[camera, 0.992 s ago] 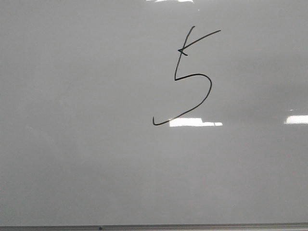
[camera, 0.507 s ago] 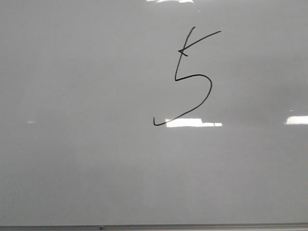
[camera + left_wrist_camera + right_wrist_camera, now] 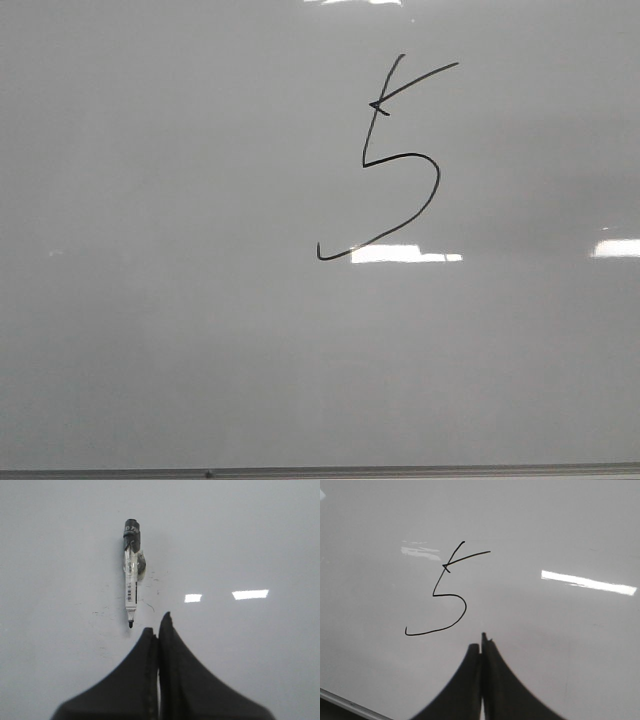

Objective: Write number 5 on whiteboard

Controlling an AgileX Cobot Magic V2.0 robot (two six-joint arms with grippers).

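From the front, the whiteboard (image 3: 200, 330) carries a finished slanted number 5 (image 3: 385, 160) right of centre in its upper half, above the grey bottom rail (image 3: 320, 472); no arm shows, so no retreat off the ink seems left to make. At the left wrist, the left gripper (image 3: 158, 625), fingers pressed together and empty, hovers near an uncapped marker (image 3: 131, 575) whose barcode label and cap print are unreadable. At the right wrist, the right gripper (image 3: 481, 644), likewise closed on nothing, sits back from the board, well clear of the 5, with no ink near enough to smudge.

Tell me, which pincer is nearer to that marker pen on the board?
The left pincer. It sits shut just short of the marker's tip, not touching it. The right pincer, also shut, faces the number 5; no marker shows in its view.
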